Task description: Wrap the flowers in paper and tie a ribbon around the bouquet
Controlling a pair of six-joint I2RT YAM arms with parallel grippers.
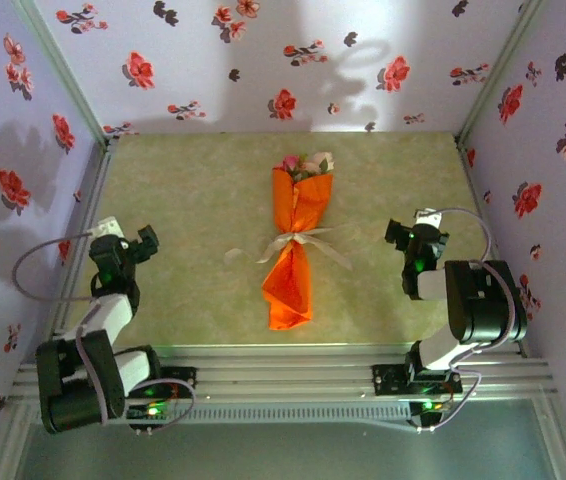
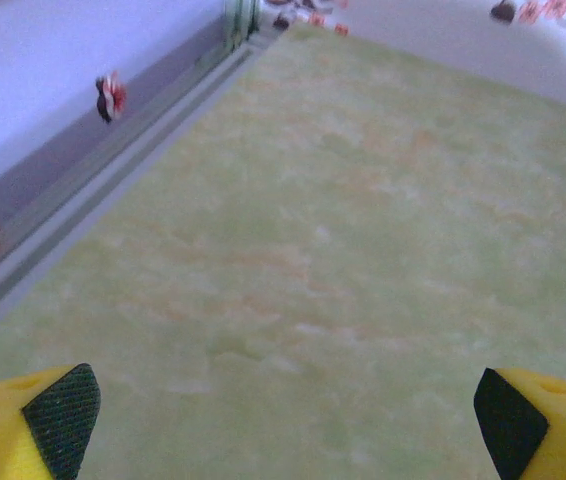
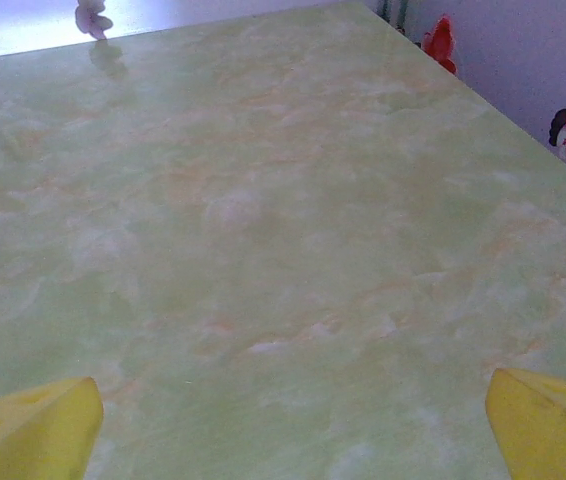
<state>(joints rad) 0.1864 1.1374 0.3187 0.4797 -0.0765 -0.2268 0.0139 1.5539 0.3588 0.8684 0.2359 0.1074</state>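
The bouquet [image 1: 301,205] lies at the middle of the surface [image 1: 183,200], the ribbon [image 1: 303,239] tied round its waist. The left pincer [image 1: 143,242] and right pincer [image 1: 399,236] sit well apart on either side, both released, grasping nothing.

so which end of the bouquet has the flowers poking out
The far end, uppermost in the top view: pink and cream flowers show there. The near end of the bouquet, below the ribbon, is only orange paper.
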